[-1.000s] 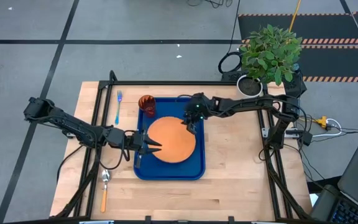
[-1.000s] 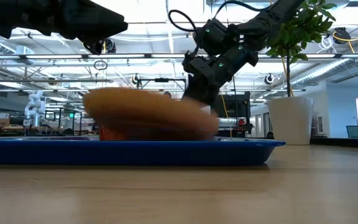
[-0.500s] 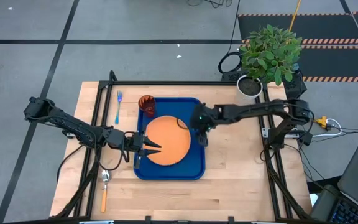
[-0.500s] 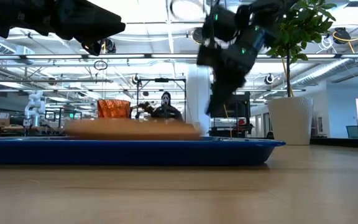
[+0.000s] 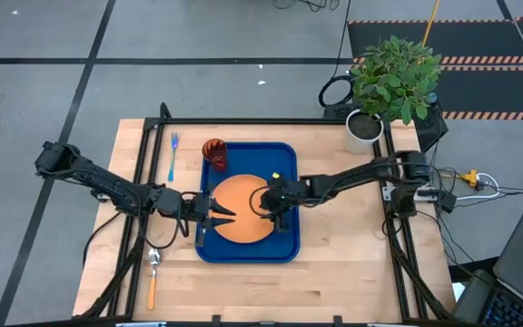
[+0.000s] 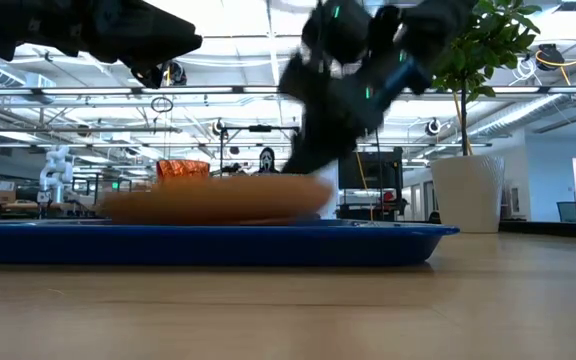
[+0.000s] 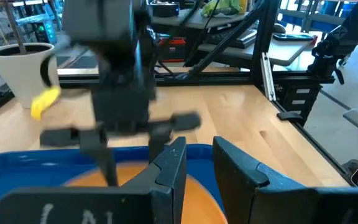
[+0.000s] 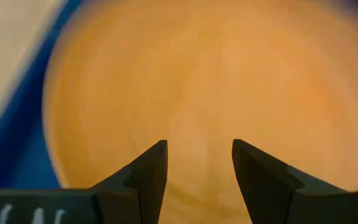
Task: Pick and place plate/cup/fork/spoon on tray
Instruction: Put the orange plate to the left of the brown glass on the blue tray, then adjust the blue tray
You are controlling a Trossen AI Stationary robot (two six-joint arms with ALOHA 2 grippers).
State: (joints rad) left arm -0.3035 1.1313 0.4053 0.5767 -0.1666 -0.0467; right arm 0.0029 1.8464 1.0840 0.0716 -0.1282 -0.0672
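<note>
A: Right gripper [image 5: 263, 201], spread and empty, hangs over the plate [image 5: 241, 207], which lies flat in the tray [image 5: 284, 247]. Left gripper [image 5: 228, 214]?

B: At the plate's left edge, part-spread, pinching nothing.

A: Farther off?

B: The high view alone shows the spoon [image 5: 152, 270] and fork [image 5: 172, 154] on the table left of the tray, nearer the left arm.
</note>
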